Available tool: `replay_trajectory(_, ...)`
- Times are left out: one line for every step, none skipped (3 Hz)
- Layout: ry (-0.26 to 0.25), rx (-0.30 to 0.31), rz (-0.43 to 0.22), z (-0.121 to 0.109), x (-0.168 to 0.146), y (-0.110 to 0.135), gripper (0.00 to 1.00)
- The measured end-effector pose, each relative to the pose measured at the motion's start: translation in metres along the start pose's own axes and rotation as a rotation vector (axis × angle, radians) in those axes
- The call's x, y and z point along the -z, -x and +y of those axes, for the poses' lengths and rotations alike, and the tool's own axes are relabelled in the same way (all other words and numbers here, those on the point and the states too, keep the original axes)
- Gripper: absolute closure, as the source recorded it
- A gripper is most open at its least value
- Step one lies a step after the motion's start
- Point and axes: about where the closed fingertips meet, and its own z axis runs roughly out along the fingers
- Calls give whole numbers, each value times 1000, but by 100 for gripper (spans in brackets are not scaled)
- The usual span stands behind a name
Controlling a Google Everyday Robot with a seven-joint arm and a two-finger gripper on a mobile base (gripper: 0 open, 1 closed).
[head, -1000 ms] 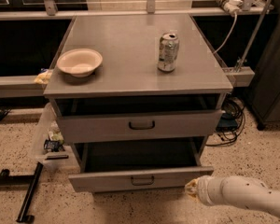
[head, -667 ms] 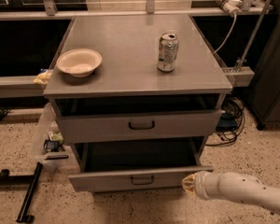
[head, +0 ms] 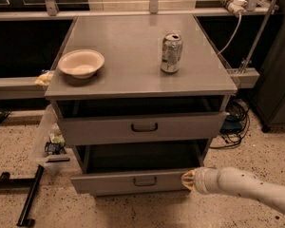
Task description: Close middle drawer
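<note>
Where the pale arm (head: 247,186) reaches in from the right of the cabinet (head: 133,77), its gripper (head: 189,180) sits at the right end of the middle drawer (head: 109,184), touching or very nearly touching the front panel. It is pressed together. The middle drawer stands pulled well out under the cabinet top, its dark interior exposed and its small loop handle (head: 145,180) at the centre of the front. Judgement: grey sheet metal, rigid, running on slides — it should travel with a steady flat push and needs no grasp. A push at the far right end may skew it on its runners, so contact nearer the handle looks safer. The smooth front could let the gripper slip sideways. Above it, the taller top drawer (head: 95,129) is also out, though less far. On the cabinet top sit a cream bowl (head: 80,63) at left and a drinks can (head: 171,52) at right — a hard slam might tip the can. Left of the cabinet, a clear bin (head: 50,144) rests on the floor.
</note>
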Motion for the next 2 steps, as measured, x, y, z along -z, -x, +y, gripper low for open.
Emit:
replay_trajectory(-10, 9, -10, -16, -11, 0, 100)
replay_trajectory(-20, 13, -13, -30, -19, -1, 100)
